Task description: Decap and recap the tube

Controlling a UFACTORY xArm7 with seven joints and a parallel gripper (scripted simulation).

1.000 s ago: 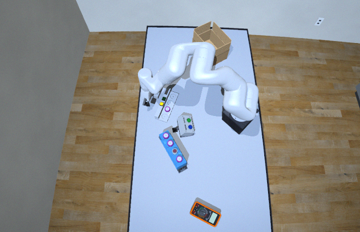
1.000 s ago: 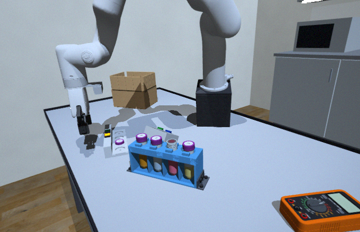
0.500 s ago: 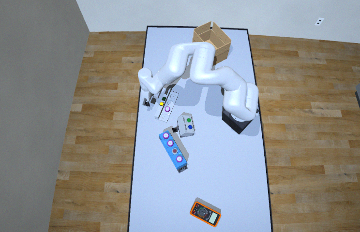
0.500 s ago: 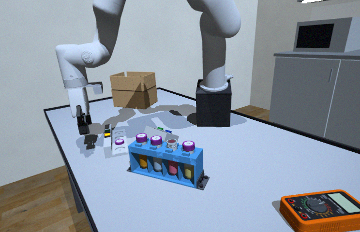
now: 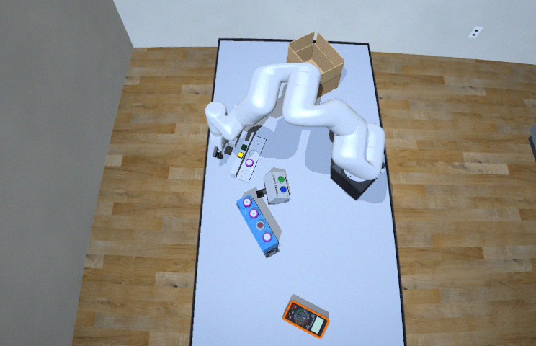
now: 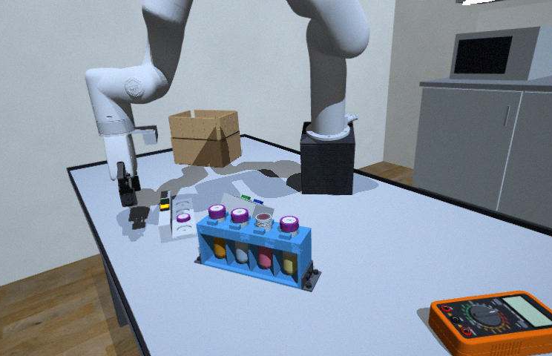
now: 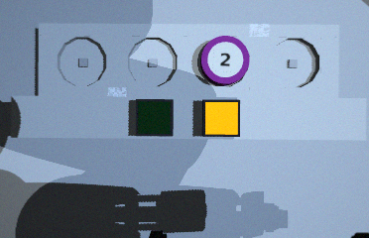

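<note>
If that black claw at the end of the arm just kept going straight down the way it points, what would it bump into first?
Most likely the bare table top beside the cap tray. The open gripper hangs pointing down, just off the tray's lamp side, holding nothing; its shadow falls on the table, not the tray. Depth is hard to judge.

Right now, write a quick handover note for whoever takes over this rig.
Gripper: open, holding nothing, beside the cap tray.
Cap 2 sits in its nest on the tray; the other three nests are bare.
Amber lamp lit, green lamp dark, so the aspirate step appears to be running.
Tube 2 stands uncapped in the rack; the other three tubes are capped.
Done: cap off and nested, CYCLE apparently pressed.
Left: wait for green, recap tube 2, check the other caps, press READY.
</note>
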